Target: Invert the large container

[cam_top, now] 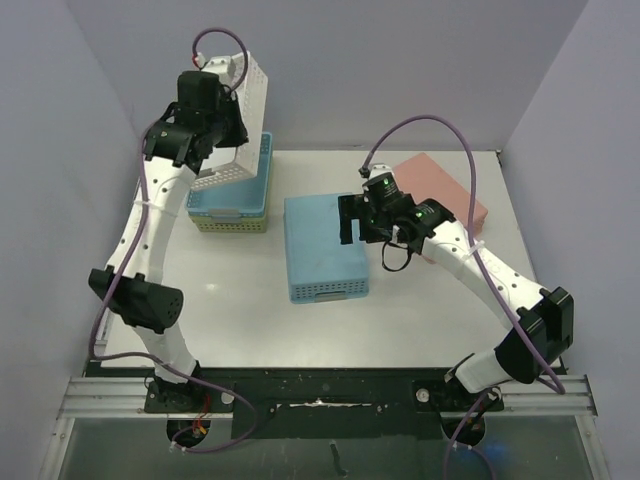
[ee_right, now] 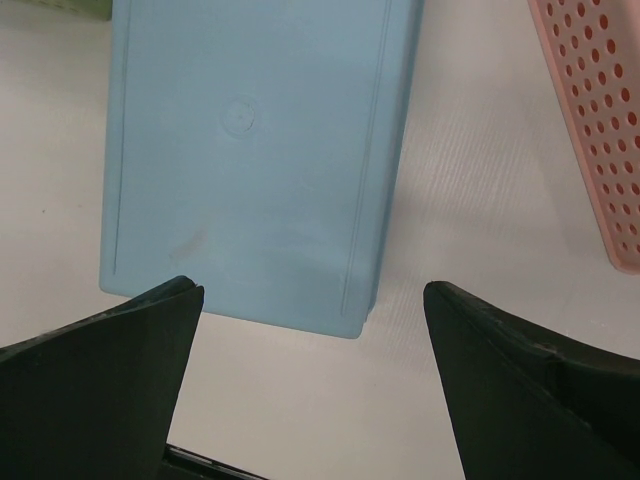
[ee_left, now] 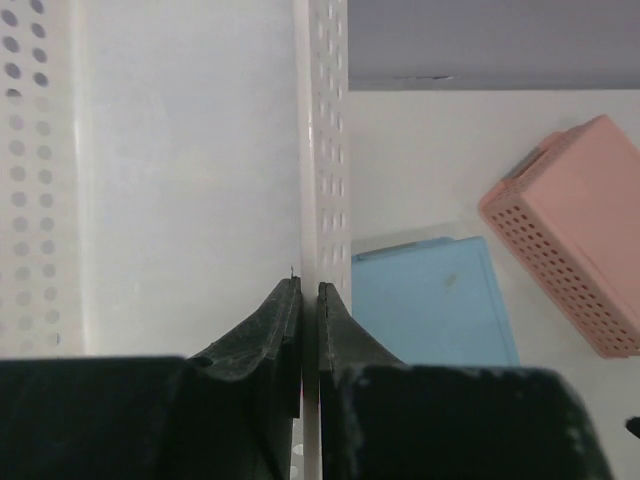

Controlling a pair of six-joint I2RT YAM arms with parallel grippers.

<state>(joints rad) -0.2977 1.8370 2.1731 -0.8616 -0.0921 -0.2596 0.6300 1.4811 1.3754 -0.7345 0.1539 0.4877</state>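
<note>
A white perforated container (cam_top: 251,88) hangs tilted in the air at the back left, above a stack of baskets. My left gripper (cam_top: 222,125) is shut on its thin side wall (ee_left: 326,150); the fingertips (ee_left: 290,300) pinch the rim. A large blue container (cam_top: 322,250) lies upside down, bottom up, in the middle of the table; it also shows in the left wrist view (ee_left: 432,300) and the right wrist view (ee_right: 250,150). My right gripper (cam_top: 350,222) is open and empty, hovering over the blue container's right edge (ee_right: 310,290).
A pink perforated container (cam_top: 440,185) lies upside down at the back right, beside the right arm. A blue basket (cam_top: 235,200) sits nested in a yellow-green one (cam_top: 230,224) at the back left, under the lifted white container. Walls close in on both sides.
</note>
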